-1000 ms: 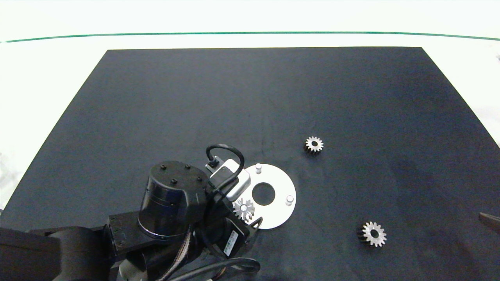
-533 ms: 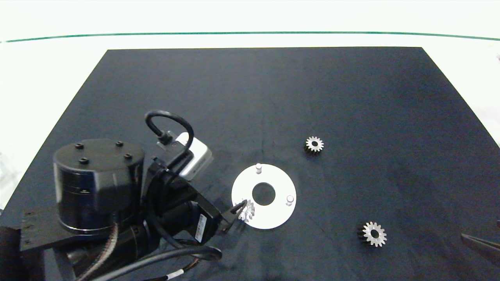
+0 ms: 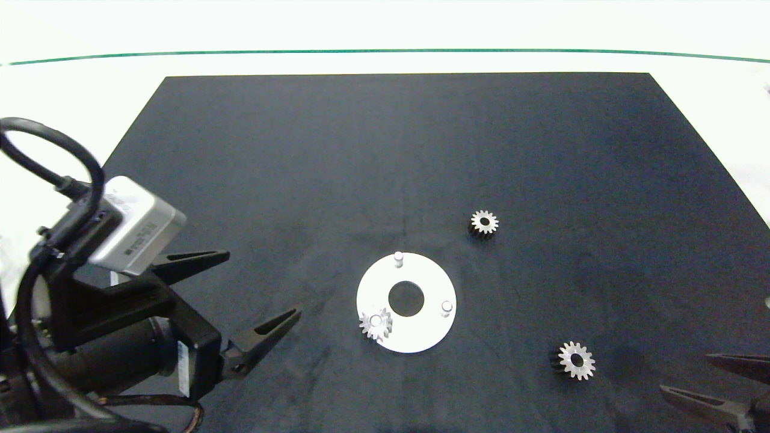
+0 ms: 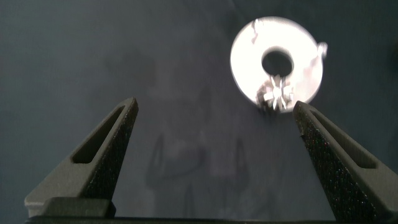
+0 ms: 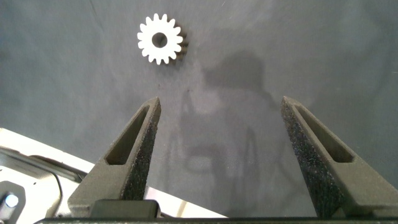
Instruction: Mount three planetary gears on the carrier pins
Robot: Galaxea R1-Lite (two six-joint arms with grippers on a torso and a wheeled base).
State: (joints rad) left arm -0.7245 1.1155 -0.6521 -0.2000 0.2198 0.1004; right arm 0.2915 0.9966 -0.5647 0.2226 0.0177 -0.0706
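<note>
Hovering with fingers spread wide and empty, the left end effector (image 3: 258, 288) sits near the desk's (image 3: 385, 150) left edge, beside the white carrier disc (image 3: 430, 331). One gear (image 3: 376, 325) sits on a pin; two pins (image 3: 397, 258) stand bare. Two gears (image 3: 483, 222) lie loose. The right end effector (image 3: 713, 382), also spread apart, descends at the front right corner.
</note>
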